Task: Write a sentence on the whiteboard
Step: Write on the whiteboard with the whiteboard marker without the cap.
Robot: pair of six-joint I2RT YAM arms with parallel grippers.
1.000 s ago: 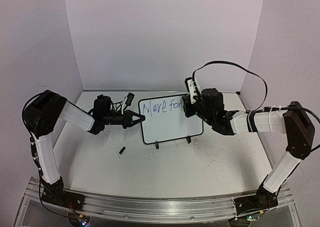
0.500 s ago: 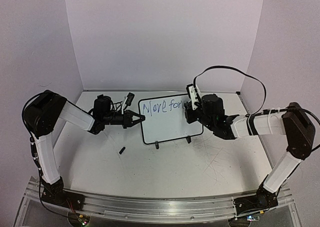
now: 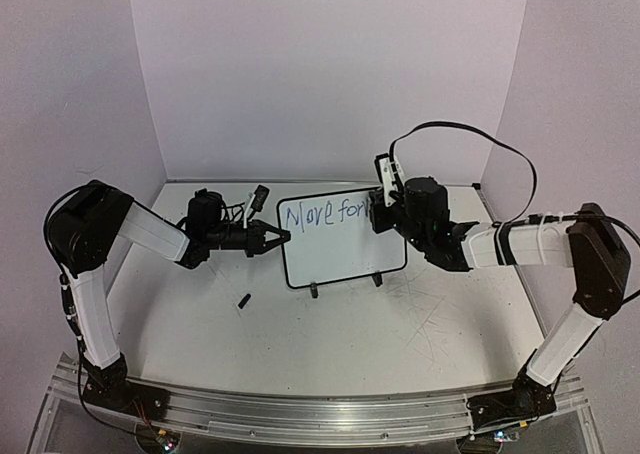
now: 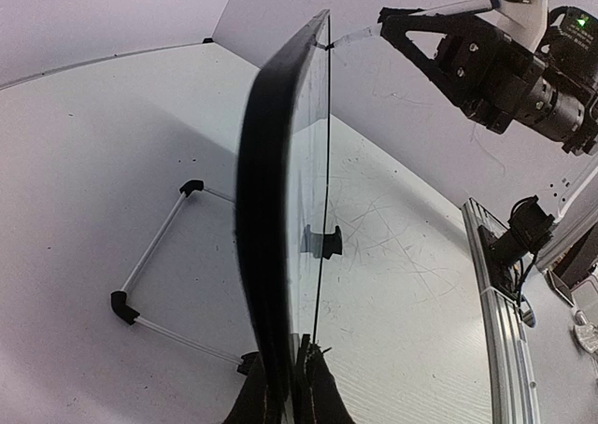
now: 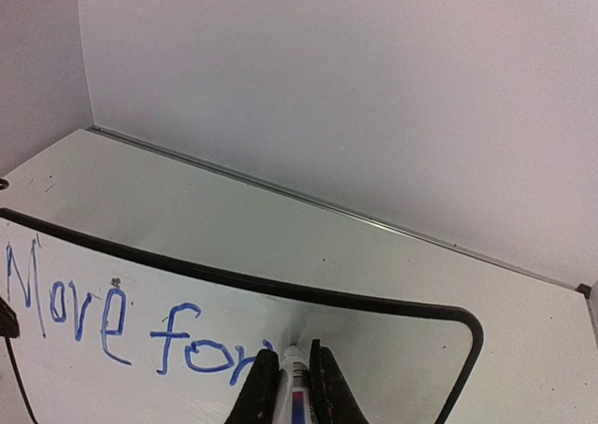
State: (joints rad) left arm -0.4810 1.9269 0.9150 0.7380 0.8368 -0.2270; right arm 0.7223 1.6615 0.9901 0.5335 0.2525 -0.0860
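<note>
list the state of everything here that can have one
small black-framed white whiteboard, upright on its wire stand, left edge clamped
blue handwritten sentence, unfinished, reads "Move for"
white marker, gripped, tip at the board just after "for"
left jaws, shut on the whiteboard's edge
right jaws, shut on the marker
small black piece, lying loose on the white tabletop

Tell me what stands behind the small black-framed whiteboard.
Behind the small black-framed whiteboard, the left wrist view shows its thin wire stand with black corner pieces resting on the white tabletop. From above, the board hides it.
</note>
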